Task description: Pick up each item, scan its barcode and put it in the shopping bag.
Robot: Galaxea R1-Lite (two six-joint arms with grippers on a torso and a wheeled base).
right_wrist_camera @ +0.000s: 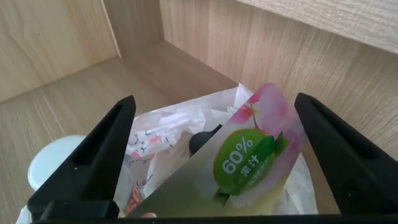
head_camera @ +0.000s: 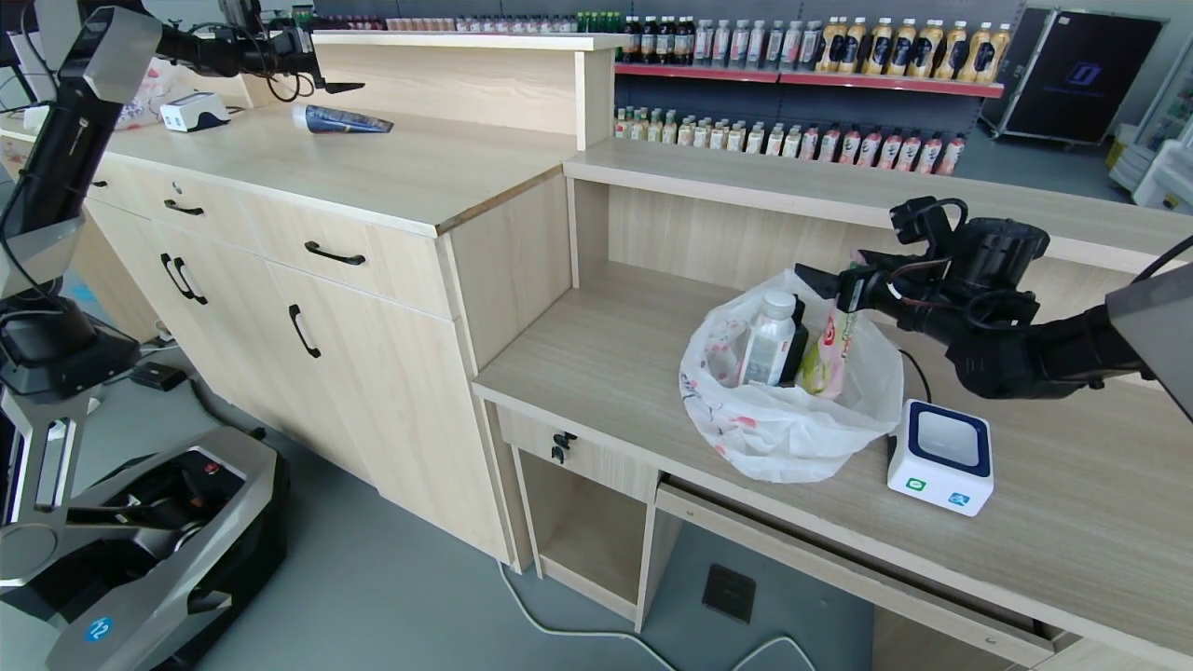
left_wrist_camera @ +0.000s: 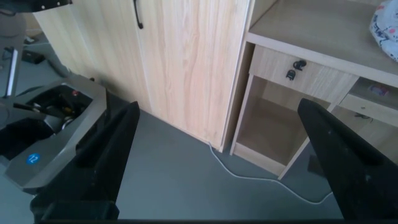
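**A:** Shopping bag (head_camera: 792,424) first. Where is it?

**B:** It's on the lower desk (head_camera: 606,359) at the right. It's white plastic with a red and blue print, and its mouth is open upward.

**A:** And the arms?

**B:** The right gripper (right_wrist_camera: 214,104) hangs over the far right rim of the bag with its 2 fingers spread wide. The top of a pouch stands between them, but neither finger visibly presses on it, so the gripper has hold of nothing. The left gripper (left_wrist_camera: 217,106) is above the floor in front of the taller counter (head_camera: 391,177). Its 2 fingers are just as wide apart, with nothing between them.

**A:** What about the scanner?

**B:** The scanner (head_camera: 941,457) is a white box with a dark blue frame round its window. It sits on the desk just beside the bag, on the bag's near right side. A second scanner (head_camera: 194,110) sits at the far left end of the taller counter.

**A:** What's in the bag?

**B:** 3 things, all upright. A white-capped bottle (head_camera: 769,345) stands at the left. A dark bottle (head_camera: 799,337) is right against it on its right. The juice pouch (head_camera: 828,359), pink and green, stands furthest right, under the right gripper.

**A:** Anything smaller?

**B:** 1 blue tube (head_camera: 340,119). It lies on its side on the taller counter, to the right of the second scanner.
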